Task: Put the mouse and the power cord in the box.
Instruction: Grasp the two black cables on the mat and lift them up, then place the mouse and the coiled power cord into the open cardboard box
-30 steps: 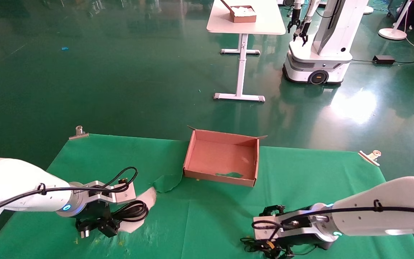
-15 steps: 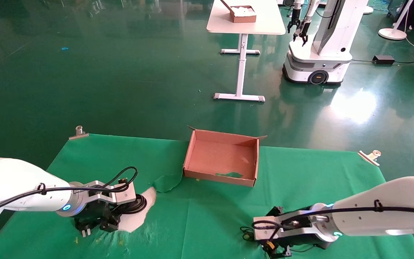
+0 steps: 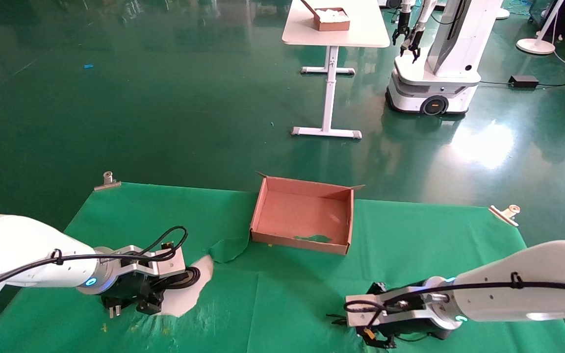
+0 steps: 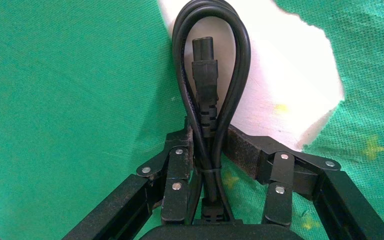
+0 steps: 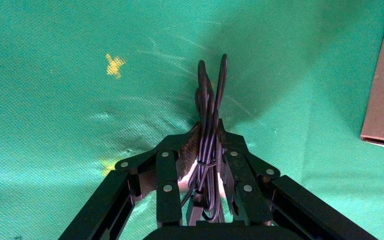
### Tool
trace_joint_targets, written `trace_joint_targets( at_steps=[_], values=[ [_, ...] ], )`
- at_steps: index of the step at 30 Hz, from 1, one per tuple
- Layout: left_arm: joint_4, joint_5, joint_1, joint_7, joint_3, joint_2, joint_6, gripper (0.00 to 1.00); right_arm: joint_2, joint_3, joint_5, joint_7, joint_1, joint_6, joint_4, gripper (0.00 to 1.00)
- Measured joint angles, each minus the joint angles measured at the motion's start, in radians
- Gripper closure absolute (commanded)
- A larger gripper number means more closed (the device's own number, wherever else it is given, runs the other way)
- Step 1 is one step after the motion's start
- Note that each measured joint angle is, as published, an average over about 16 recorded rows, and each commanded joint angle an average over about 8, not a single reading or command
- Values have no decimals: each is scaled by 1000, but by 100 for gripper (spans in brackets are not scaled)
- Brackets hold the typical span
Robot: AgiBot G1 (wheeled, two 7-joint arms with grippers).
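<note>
My left gripper has its jaws pinched narrow on the thick black coiled power cord, low on the desk's near left, over a torn white patch in the green cloth. My right gripper has its jaws clamped on the thin black cable bundle of the mouse at the near right. The shallow reddish-brown cardboard box sits between them, farther back.

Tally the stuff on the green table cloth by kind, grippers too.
Cardboard box: 1
Power cord: 1
Mouse, only its bundled thin cable shows: 1
Metal clips at the far corners: 2
Grippers, left gripper and right gripper: 2
Total: 7
</note>
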Motion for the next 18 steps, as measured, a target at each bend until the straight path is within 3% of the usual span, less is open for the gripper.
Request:
trace_joint_targets(
  at_steps=[8,18],
  values=[
    [-36,-55,-35,15,-27,-33,53,100,6,4,2,3,6,1,1,100],
    [-189,-221,-116,15,-112,-93,170,100,50,41,8,17,71,21,19,100]
  ],
)
